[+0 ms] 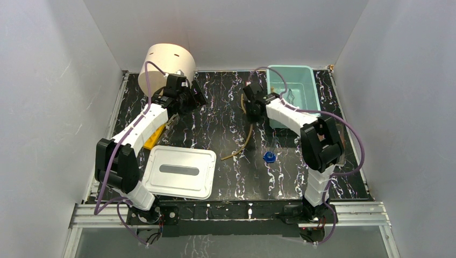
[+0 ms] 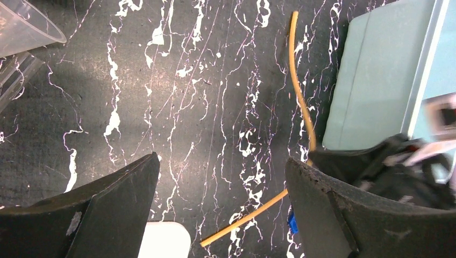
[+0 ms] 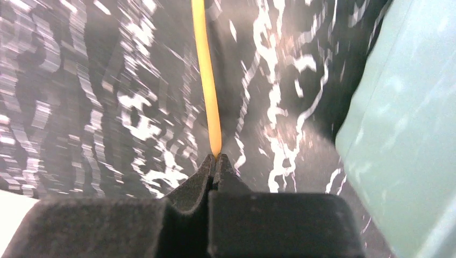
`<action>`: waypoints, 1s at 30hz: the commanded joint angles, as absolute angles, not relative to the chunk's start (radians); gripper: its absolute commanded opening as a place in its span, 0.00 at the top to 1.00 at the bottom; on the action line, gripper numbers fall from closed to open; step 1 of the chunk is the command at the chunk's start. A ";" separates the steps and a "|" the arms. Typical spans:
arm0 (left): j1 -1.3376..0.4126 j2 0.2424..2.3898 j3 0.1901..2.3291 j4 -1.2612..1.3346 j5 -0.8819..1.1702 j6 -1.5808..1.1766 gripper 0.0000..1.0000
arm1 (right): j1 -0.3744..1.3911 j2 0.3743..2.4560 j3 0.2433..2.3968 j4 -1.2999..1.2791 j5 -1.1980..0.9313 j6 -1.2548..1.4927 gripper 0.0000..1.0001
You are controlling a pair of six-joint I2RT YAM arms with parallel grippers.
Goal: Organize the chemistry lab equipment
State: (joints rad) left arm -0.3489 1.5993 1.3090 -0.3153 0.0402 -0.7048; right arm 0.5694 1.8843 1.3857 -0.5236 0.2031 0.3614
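Note:
My right gripper (image 1: pixel 250 112) is shut on the middle of the tan rubber tube (image 1: pixel 243 144), which trails toward the table's front. The right wrist view shows the pinched tips (image 3: pixel 215 159) and the tube (image 3: pixel 207 80), blurred. My left gripper (image 1: pixel 198 97) is open and empty at the back left, above bare table (image 2: pixel 221 161); the tube (image 2: pixel 301 102) passes by its right finger. A clear beaker (image 2: pixel 21 27) lies at that view's top left. A blue cap (image 1: pixel 269 157) of the clear flask sits front centre. The yellow rack (image 1: pixel 153 137) is partly hidden under my left arm.
A teal bin (image 1: pixel 293 91) stands at the back right, close to my right gripper; it also shows in the wrist views (image 2: pixel 371 80) (image 3: pixel 408 134). A big cream cylinder (image 1: pixel 166 64) stands back left. A white flat lid (image 1: pixel 180 172) lies front left.

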 commanded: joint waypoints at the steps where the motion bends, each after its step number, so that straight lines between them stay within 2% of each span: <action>1: -0.345 1.584 1.356 -0.323 0.028 -0.686 0.15 | 0.563 1.827 1.592 -0.517 0.166 0.304 1.00; 7: -0.345 1.578 1.357 -0.322 0.033 -0.687 0.15 | 0.541 1.764 1.719 -0.488 0.244 0.232 1.00; 17: -0.345 1.566 1.334 -0.313 0.044 -0.693 0.15 | 0.374 1.668 1.837 -0.394 0.393 0.129 1.00; 30: -0.346 1.574 1.327 -0.310 0.059 -0.698 0.15 | 0.285 1.554 1.744 -0.278 0.661 0.068 1.00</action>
